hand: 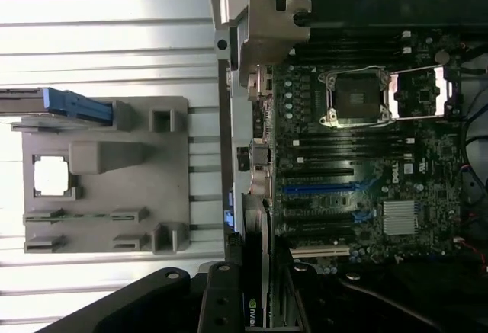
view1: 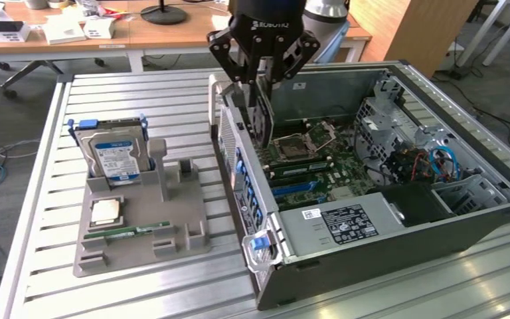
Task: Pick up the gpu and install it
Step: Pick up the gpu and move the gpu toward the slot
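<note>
Gripping the gpu (view1: 260, 116) upright in closed fingers (view1: 275, 66) high above the open case (view1: 467, 232), at its rear edge, risking a jammed edge or scraped components through any tilt or misalignment.

Counts: one gripper (view1: 257, 83), one gpu (view1: 262, 126), one open case (view1: 467, 226), one motherboard (view1: 326, 176), one socket (view1: 292, 143), one power supply (view1: 344, 222), one tray (view1: 180, 232), one hard drive (view1: 113, 156), one CPU (view1: 106, 211), one loose RAM stick (view1: 135, 230).

Slatted metal table (view1: 149, 90), bare ribs showing at its edges. Grey moulded parts holder (view1: 122, 256) sits flat toward the exterior view's left. Open computer case (view1: 370, 272) lies on its side just beside it.
</note>
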### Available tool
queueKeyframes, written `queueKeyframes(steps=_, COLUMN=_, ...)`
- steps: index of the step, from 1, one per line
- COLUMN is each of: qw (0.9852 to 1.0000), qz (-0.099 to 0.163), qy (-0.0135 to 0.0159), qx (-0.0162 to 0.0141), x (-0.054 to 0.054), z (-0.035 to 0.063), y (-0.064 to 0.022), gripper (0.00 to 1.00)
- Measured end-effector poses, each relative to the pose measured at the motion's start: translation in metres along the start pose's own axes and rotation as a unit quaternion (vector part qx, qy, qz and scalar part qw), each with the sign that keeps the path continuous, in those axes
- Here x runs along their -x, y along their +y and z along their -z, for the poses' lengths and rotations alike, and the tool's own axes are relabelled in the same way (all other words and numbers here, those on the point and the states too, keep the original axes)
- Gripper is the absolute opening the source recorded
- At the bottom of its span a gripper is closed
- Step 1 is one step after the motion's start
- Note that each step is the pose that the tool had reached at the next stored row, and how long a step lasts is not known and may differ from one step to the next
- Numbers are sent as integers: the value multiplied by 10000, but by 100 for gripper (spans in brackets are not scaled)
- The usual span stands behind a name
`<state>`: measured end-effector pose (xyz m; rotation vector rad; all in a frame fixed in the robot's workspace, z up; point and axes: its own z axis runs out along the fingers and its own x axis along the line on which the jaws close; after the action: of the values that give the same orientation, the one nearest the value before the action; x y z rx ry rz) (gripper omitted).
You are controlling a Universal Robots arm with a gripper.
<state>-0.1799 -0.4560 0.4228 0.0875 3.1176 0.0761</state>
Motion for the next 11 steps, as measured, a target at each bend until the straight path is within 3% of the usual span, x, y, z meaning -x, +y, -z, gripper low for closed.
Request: queueKeyframes(steps=11, qw=10000, qz=-1, qy=1, qx=20, x=500, z=-12, y=28, gripper=26)
